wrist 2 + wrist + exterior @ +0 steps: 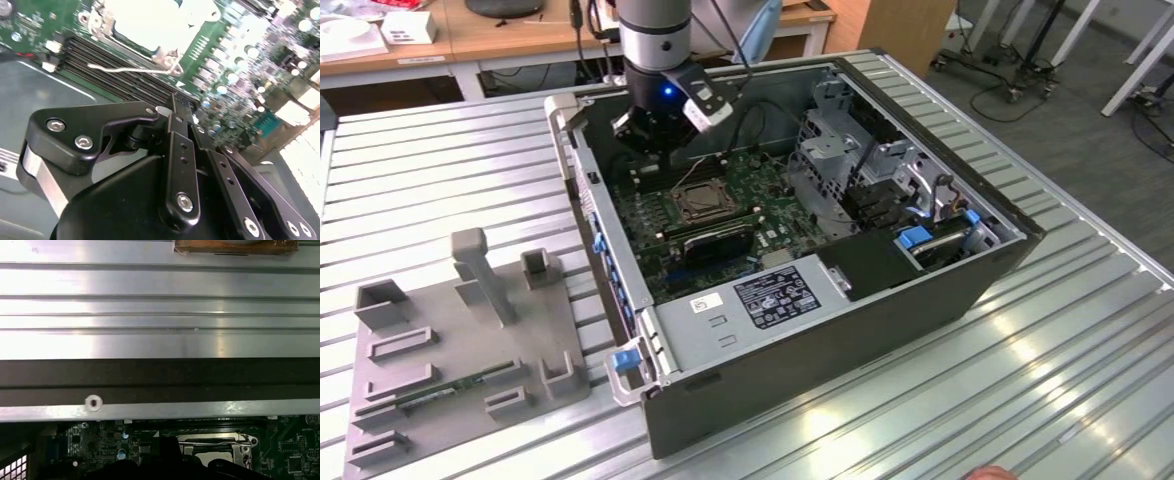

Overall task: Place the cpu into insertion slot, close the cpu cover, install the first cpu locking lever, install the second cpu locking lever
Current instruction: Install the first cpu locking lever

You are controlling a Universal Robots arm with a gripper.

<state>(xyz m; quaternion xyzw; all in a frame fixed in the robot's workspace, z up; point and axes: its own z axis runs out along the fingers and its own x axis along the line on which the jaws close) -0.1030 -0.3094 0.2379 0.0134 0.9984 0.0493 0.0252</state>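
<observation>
I'm seeing gripper (pixel 176 101) hovering nr insertion slot (pixel 698 200), fingers pinching together, apparently gripping nothing; cpu cover (pixel 162 52) lying flat, lever wire (pixel 132 70) sticking out over mem slots (pixel 100 57).

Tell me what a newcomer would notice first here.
The open computer case lies on the ribbed metal table, its green motherboard exposed. The black end effector hangs inside it, close to the insertion slot. A grey fixture tray sits at the exterior view's left.
</observation>
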